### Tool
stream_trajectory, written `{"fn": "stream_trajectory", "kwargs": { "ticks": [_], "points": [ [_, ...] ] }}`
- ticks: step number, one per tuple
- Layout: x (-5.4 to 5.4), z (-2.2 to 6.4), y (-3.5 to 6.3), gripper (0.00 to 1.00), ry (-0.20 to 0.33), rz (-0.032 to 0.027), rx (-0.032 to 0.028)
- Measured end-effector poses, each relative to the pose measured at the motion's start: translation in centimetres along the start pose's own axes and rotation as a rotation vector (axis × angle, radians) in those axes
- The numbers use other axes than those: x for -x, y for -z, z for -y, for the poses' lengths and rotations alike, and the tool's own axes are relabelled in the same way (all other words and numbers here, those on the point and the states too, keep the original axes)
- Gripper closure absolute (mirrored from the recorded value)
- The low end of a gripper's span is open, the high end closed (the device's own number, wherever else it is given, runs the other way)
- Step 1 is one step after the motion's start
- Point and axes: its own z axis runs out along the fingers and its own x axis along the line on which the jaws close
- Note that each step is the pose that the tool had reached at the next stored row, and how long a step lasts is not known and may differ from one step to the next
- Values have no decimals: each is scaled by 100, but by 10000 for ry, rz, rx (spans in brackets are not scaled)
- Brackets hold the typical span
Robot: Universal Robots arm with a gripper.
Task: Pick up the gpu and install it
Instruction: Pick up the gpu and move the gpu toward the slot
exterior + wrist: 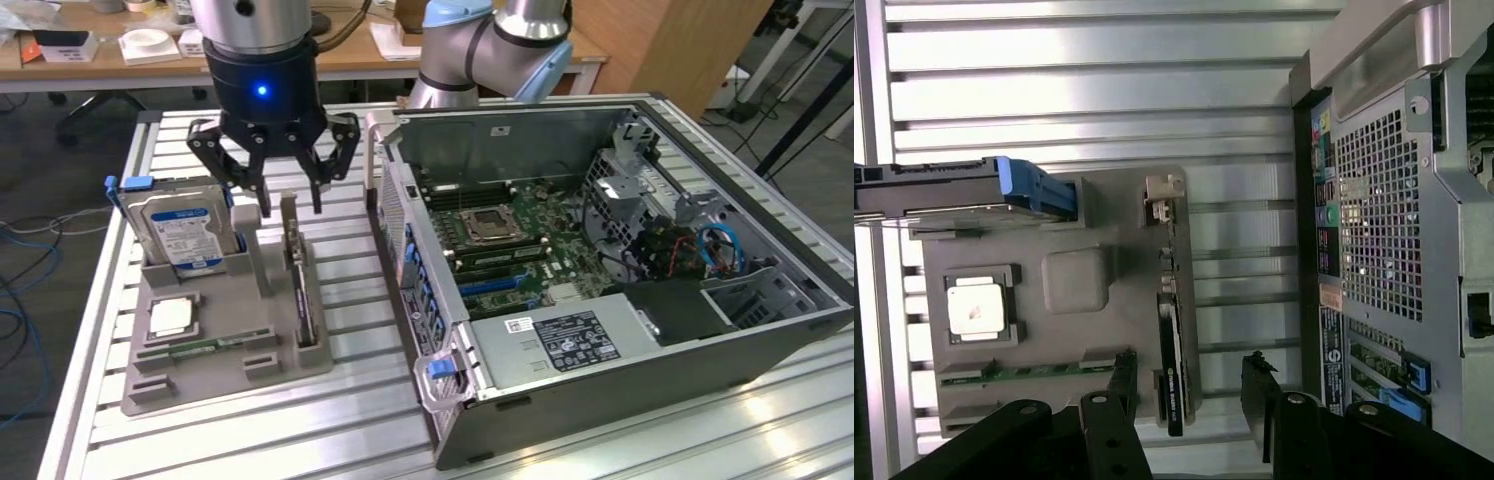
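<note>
The hard drive [183, 230] stood in the grey tray's [200, 375] back corner. We found the gpu [303, 300] on edge in the tray's long slot, the jaws wide apart and empty above the tray, and the open computer case [534, 430] beside it.

The tool [291, 203] hangs straight down from an upright silver wrist [254, 25], and a small blue lamp [263, 91] glows on the dark housing just above it. Its black fingers [244, 172] are spread wide with nothing between them. Behind the tool, the arm's grey-and-blue joint [497, 40] bends.
</note>
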Motion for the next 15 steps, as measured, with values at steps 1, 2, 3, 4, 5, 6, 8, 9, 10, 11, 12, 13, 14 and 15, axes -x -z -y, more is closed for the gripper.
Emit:
{"fn": "stream_trajectory", "kwargs": {
  "ticks": [1,2,3,4,5,6,8,9,10,11,12,13,14,15],
  "points": [
    [0,1,-6,45,0,0,1],
    [0,1,-12,45,0,1,1],
    [-1,2,-18,45,0,0,1],
    [-1,2,-23,45,0,-1,0],
    [-1,2,-28,45,0,1,1],
    [-1,3,-34,45,0,1,1],
    [-2,4,-47,45,0,1,1],
    [-2,4,-55,45,0,1,1],
    [-2,5,-63,45,0,1,1],
    [-3,5,-71,45,0,0,1],
    [-3,6,-79,45,0,1,1],
    [-3,6,-87,45,0,1,2],
    [-4,7,-95,45,1,0,1],
    [-4,7,-102,45,1,1,1]
  ]
}}
